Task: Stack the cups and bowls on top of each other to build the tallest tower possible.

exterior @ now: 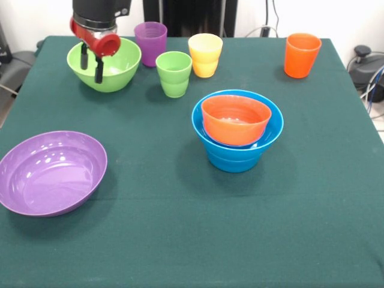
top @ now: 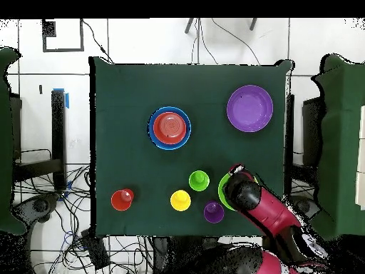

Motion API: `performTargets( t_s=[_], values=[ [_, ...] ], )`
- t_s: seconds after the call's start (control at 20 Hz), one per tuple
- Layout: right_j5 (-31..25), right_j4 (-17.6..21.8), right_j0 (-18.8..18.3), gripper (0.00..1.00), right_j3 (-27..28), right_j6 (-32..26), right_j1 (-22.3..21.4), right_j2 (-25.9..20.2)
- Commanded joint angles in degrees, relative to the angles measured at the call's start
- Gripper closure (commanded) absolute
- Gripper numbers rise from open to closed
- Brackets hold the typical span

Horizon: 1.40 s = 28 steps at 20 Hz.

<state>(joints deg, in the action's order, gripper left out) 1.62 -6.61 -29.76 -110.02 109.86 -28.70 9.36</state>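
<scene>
My gripper (exterior: 92,73) hangs open and empty over the lime green bowl (exterior: 114,75) at the table's far left; its fingers reach down to the bowl's rim. In the overhead view the arm hides most of that bowl (top: 222,193). The purple cup (exterior: 150,42), green cup (exterior: 174,73), yellow cup (exterior: 205,54) and orange cup (exterior: 302,55) stand upright and apart in the far row. The tower (exterior: 237,153) is a large light blue bowl holding a dark blue bowl and the small orange bowl (exterior: 235,119). The large purple bowl (exterior: 51,173) sits alone at the near left. The small light blue bowl is hidden.
The green tablecloth (exterior: 198,240) covers the table. Cables and grey equipment (exterior: 366,66) lie off the right edge. In the overhead view the cups (top: 180,200) line the edge nearest the robot's base, and the purple bowl (top: 249,108) is at the far right.
</scene>
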Motion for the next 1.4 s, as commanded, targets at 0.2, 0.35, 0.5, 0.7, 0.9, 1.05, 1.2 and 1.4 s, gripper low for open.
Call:
performTargets(
  t_s=[0.2,0.35,0.5,0.7,0.9,1.05,1.2,1.4],
  values=[
    [4.64,1.51,1.04,0.0,-3.37,10.38,3.7,-7.13],
    [4.24,1.2,0.89,0.0,-3.39,10.09,4.18,-6.96],
    [3.39,0.72,1.33,0.0,-3.3,9.83,4.6,-6.29],
    [2.14,0.13,1.58,0.0,-3.31,9.77,4.78,-5.99],
    [2.37,0.26,1.0,0.0,-3.34,9.86,5.0,-6.56],
    [3.26,0.48,0.6,0.0,-3.4,10.13,5.52,-7.11],
    [3.98,0.69,0.18,0.0,-3.33,10.34,5.97,-7.7],
    [4.88,0.73,-0.08,0.0,-2.98,10.67,6.68,-8.24]
  ],
)
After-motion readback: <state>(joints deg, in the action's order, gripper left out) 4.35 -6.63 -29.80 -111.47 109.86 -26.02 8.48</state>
